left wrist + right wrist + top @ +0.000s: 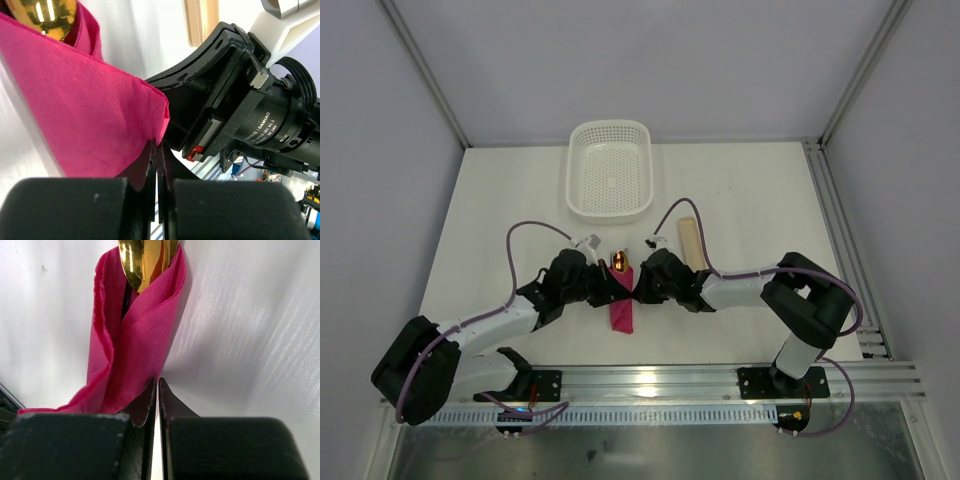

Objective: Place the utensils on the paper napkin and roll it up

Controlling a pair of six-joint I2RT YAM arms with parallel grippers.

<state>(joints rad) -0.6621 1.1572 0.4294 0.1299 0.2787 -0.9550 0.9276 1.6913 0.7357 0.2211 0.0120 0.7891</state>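
Observation:
The magenta paper napkin (621,316) lies folded lengthwise round the utensils at the table's middle front. One shiny gold head (618,262) and the ends of other utensils stick out of its far end; the rest of their length is hidden inside. My left gripper (608,291) and right gripper (635,289) meet at the napkin from either side, both shut. In the left wrist view the closed tips (157,145) rest at the lower edge of the napkin (85,115), with the gold head (47,17) at top left. In the right wrist view the closed tips (158,381) touch the wrapped napkin (135,355) below the gold head (142,260). The left jaws hold up a corner of the napkin.
A white perforated basket (572,190) stands at the back centre. A pale beige flat strip (690,241) lies just behind the right wrist. The right arm's black wrist (240,115) fills the right of the left wrist view. An aluminium rail (720,378) runs along the near edge.

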